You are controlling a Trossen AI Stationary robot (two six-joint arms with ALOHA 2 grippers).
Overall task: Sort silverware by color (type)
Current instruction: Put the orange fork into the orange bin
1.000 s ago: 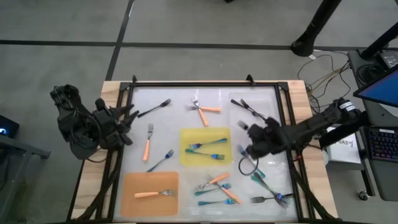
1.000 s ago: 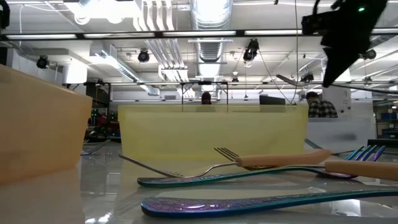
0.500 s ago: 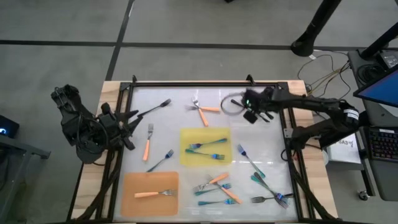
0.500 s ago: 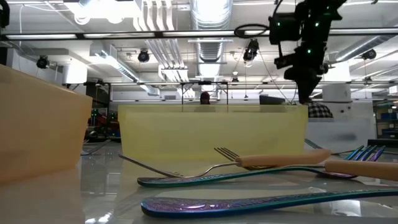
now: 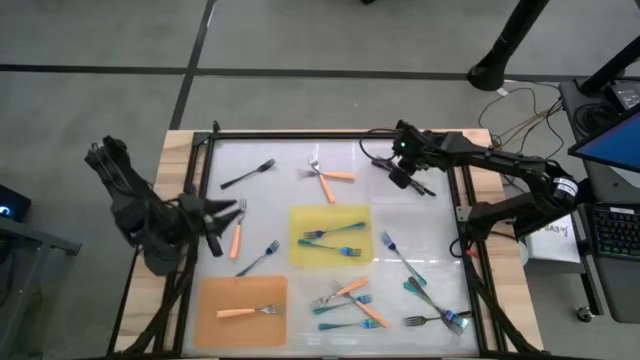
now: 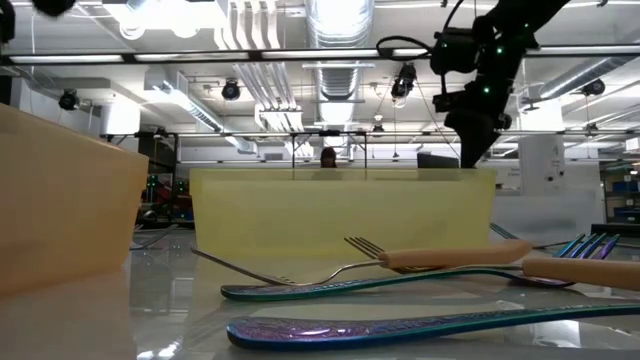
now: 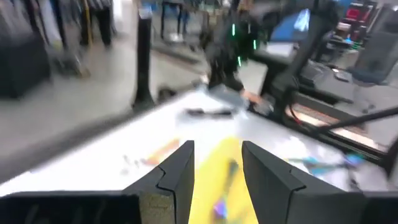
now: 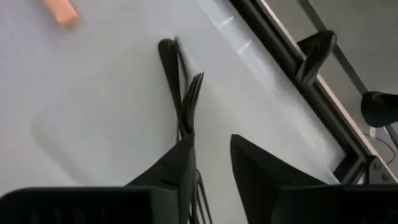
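From above, my right hand (image 5: 407, 172) hovers at the bench's (image 5: 270, 195) one o'clock corner over the dark forks (image 5: 418, 186), while my left hand (image 5: 222, 216) reaches in at nine o'clock beside an orange-handled fork (image 5: 238, 228). Blue-teal forks (image 5: 330, 238) lie on the yellow mat (image 5: 352, 216) at centre; one orange fork (image 5: 248, 312) lies on the orange mat (image 5: 215, 296) at seven o'clock. From bench level, iridescent forks (image 6: 420, 322) lie nearest. Past my left wrist, my fingers (image 7: 180, 174) stand apart, holding nothing. Past my right wrist, my fingers (image 8: 252, 168) stand apart above two dark forks (image 8: 183, 93).
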